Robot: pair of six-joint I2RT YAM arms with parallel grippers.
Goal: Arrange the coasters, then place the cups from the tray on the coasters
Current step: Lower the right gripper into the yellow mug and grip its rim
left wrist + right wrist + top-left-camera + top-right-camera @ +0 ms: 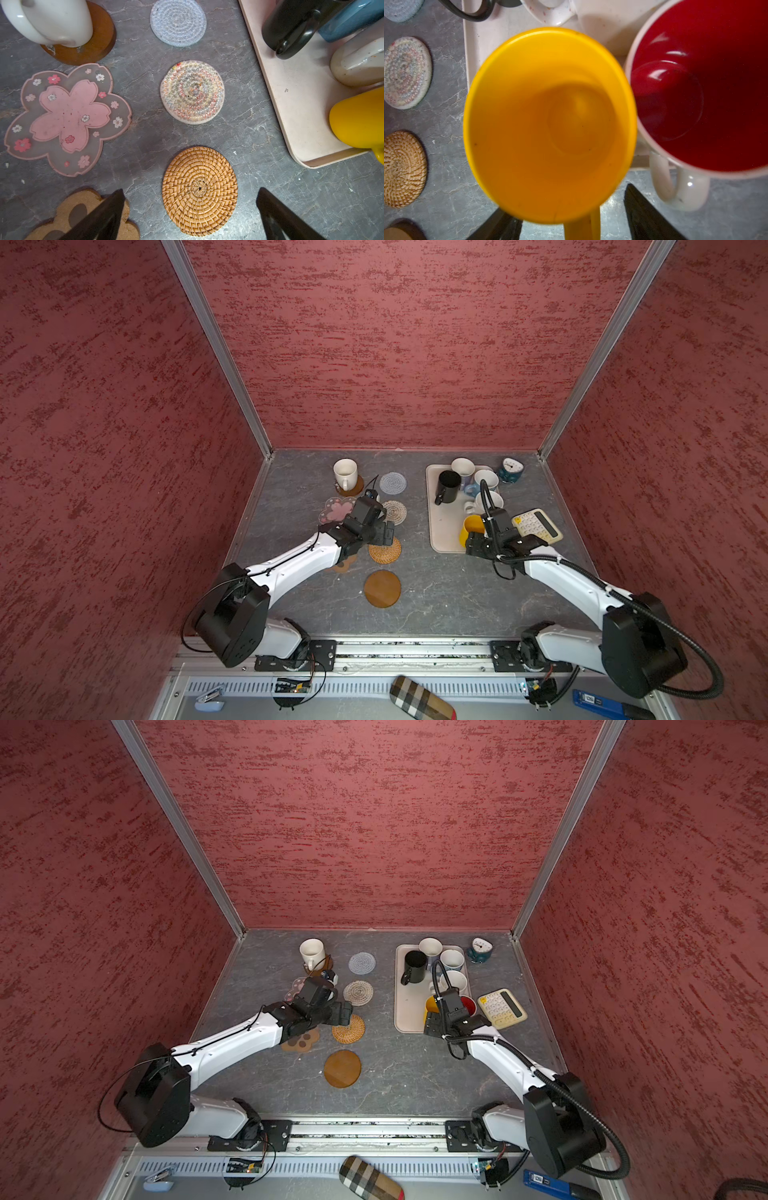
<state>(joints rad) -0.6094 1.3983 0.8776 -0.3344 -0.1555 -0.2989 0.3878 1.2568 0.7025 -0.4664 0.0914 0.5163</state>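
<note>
Right wrist view showed the yellow mug (550,124) filling most of the picture, standing at the near end of the tray (517,22) with its handle reaching out over the rim. The right jaws stood one on either side of that handle, released, with a clear gap between the handle and one of the fingers (643,209). Just beside the yellow mug stood the white mug with the red inside (706,93), rim almost touching rim. Farther back on the tray, in both top views, were the black mug (449,485) and three more mugs.

Across the bench (436,593) the left jaws hung wide apart and empty above the far edge of the rattan round (385,549). One plain white mug (345,472) sat on a brown wooden disc (353,488) at the far left. The grey woven round (392,483), the beige woven round (395,512), the pink flower coaster (336,510), the paw coaster (301,1043) and the second wooden disc (382,588) lay bare. A calculator (538,526) lay right of the tray, a teal clock (511,470) behind it.
</note>
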